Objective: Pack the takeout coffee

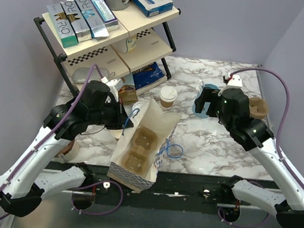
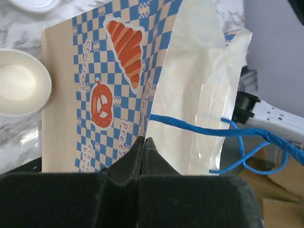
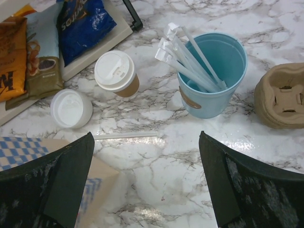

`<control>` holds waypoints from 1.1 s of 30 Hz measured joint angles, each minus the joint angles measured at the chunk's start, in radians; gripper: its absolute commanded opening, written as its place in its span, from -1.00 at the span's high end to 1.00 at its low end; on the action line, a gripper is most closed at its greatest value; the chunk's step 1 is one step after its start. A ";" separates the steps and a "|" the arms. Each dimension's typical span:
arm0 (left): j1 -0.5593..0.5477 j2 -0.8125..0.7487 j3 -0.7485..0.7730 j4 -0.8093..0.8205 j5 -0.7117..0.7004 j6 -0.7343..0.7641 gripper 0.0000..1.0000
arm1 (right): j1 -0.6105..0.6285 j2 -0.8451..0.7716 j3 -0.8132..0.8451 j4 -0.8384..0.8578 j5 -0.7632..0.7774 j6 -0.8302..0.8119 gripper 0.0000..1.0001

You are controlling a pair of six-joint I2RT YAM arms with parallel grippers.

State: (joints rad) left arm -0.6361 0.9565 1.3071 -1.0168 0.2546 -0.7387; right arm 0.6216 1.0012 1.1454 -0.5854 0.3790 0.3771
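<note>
The takeout coffee (image 1: 168, 95) (image 3: 116, 72), a small tan cup with a white lid, stands upright on the marble between the shelf and the blue cup. A blue-checked paper bag (image 1: 141, 145) (image 2: 95, 90) is held up off the table, tilted with its mouth open, with a brown cup carrier inside. My left gripper (image 1: 125, 121) (image 2: 144, 142) is shut on the bag's left rim, beside its blue string handle (image 2: 213, 130). My right gripper (image 1: 207, 104) (image 3: 146, 135) hangs open above bare marble, to the right of the coffee, with nothing between its fingers.
A light-blue cup (image 3: 216, 71) holding wrapped straws stands right of the coffee. A stack of brown carriers (image 3: 280, 97) lies at the far right. A white lid (image 3: 71, 108) and a loose straw (image 3: 126, 137) lie near the bag. Snack bags (image 3: 83, 21) sit on the rack's bottom shelf.
</note>
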 measured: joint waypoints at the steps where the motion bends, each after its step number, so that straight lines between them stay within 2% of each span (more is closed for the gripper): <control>1: 0.005 -0.009 0.002 -0.024 -0.024 0.002 1.00 | 0.000 0.014 0.000 0.006 -0.003 0.000 -0.98; 6: 0.040 -0.027 -0.012 -0.134 -0.136 0.014 1.00 | -0.002 0.093 0.000 0.038 -0.011 0.015 -0.88; 12: 0.071 -0.034 -0.039 -0.141 -0.161 0.014 1.00 | -0.002 0.227 0.019 0.083 -0.034 0.034 -0.76; 19: 0.074 -0.054 -0.083 -0.111 -0.157 0.009 1.00 | 0.003 0.436 0.117 0.139 -0.058 0.093 -0.67; 27: 0.079 -0.100 -0.093 -0.083 -0.154 0.000 1.00 | 0.048 0.610 0.216 0.159 0.024 0.166 -0.58; 33: 0.079 -0.183 -0.154 -0.040 -0.154 -0.041 1.00 | 0.059 0.750 0.309 0.152 0.105 0.209 -0.48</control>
State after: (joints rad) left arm -0.5571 0.7734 1.1530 -1.0565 0.1005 -0.7799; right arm 0.6807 1.7515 1.4544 -0.4332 0.4839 0.5865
